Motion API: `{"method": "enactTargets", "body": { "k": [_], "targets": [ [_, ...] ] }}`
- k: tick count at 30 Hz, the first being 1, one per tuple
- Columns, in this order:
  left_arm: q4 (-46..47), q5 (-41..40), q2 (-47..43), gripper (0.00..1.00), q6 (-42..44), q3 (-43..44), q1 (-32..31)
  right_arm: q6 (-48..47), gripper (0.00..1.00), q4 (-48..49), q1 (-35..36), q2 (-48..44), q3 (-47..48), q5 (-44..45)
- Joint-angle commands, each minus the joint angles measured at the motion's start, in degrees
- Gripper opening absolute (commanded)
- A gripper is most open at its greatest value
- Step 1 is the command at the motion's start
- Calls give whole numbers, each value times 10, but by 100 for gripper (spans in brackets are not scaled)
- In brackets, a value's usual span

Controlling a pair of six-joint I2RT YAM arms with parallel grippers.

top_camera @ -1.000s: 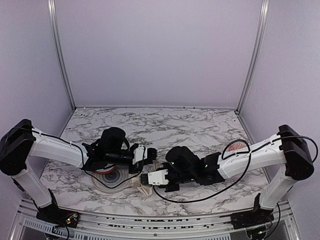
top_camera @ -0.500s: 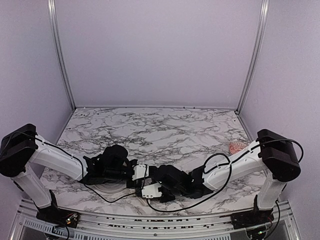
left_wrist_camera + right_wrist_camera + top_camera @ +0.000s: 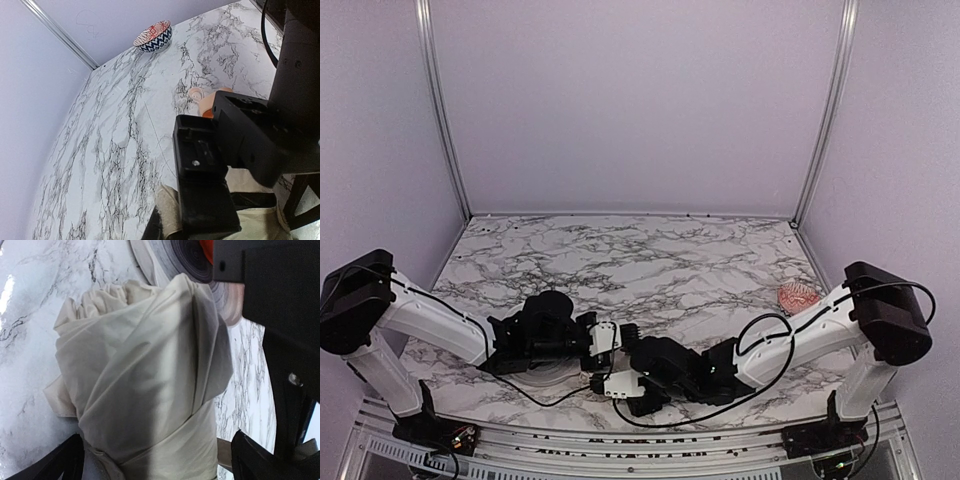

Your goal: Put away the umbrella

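Cream fabric folding umbrella [image 3: 145, 380] bunched near the front edge of the marble desk [image 3: 650, 260], right end effector [image 3: 155, 455] spread wide around it, left end effector [image 3: 624, 335] closed alongside, broad marble behind.

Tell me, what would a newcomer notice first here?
The left arm and right arm meet low at the near middle of a marble table. Between the right gripper's spread fingers bulges a crumpled cream umbrella, filling the right wrist view. A small patterned bowl sits alone by the right wall.
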Motion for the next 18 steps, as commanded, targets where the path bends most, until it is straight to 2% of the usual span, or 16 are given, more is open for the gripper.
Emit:
{"method": "enactTargets", "body": {
  "k": [1, 12, 18],
  "targets": [
    [10, 10, 9, 0, 3, -12, -17, 14, 100, -40, -6, -18, -28, -54],
    [8, -21, 5, 0, 13, -24, -12, 30, 96, -61, -9, -121, -64, -232],
    [8, -28, -4, 0, 29, -20, -2, 69, 95, -28, -72, -201, -97, -335]
  ]
}}
